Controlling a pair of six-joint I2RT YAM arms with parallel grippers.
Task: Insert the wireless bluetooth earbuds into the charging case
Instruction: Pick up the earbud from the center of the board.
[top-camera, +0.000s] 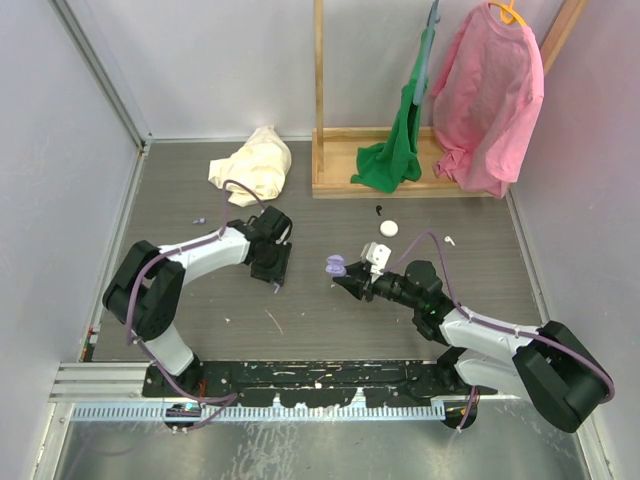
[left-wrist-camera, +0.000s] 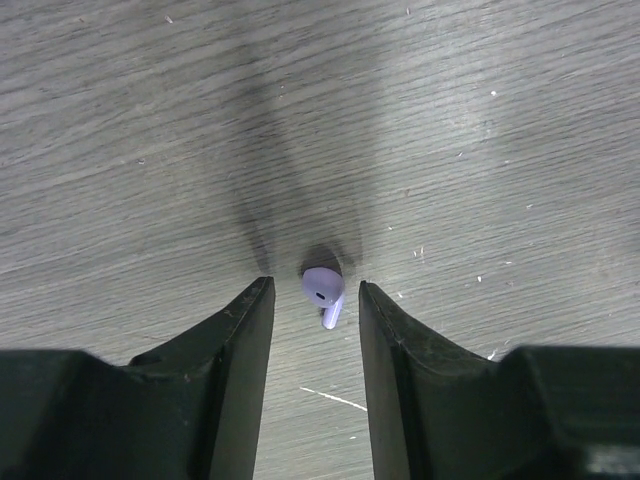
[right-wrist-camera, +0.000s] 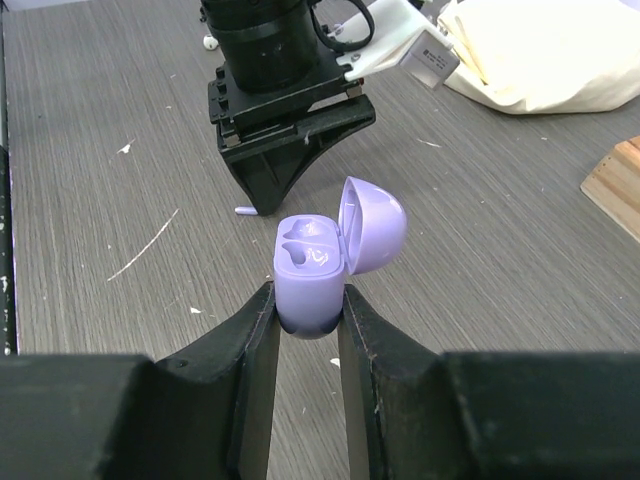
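A lilac earbud (left-wrist-camera: 323, 290) lies on the grey table, stem toward the camera, between the tips of my left gripper (left-wrist-camera: 313, 284). The jaws stand open and touch neither side of it. From the right wrist view the same earbud (right-wrist-camera: 245, 211) shows as a small stem beside the left gripper (right-wrist-camera: 268, 200), which points straight down. My right gripper (right-wrist-camera: 306, 295) is shut on the lilac charging case (right-wrist-camera: 310, 275) and holds it upright above the table. The case's lid (right-wrist-camera: 372, 225) is flipped open to the right and both sockets look empty. From above, the case (top-camera: 336, 266) sits right of the left gripper (top-camera: 275, 275).
A cream cloth (top-camera: 255, 165) lies at the back left. A wooden rack (top-camera: 400, 185) at the back carries a green cloth (top-camera: 395, 150) and a pink shirt (top-camera: 490, 100). A small white disc (top-camera: 388, 228) and white bits lie behind the right arm.
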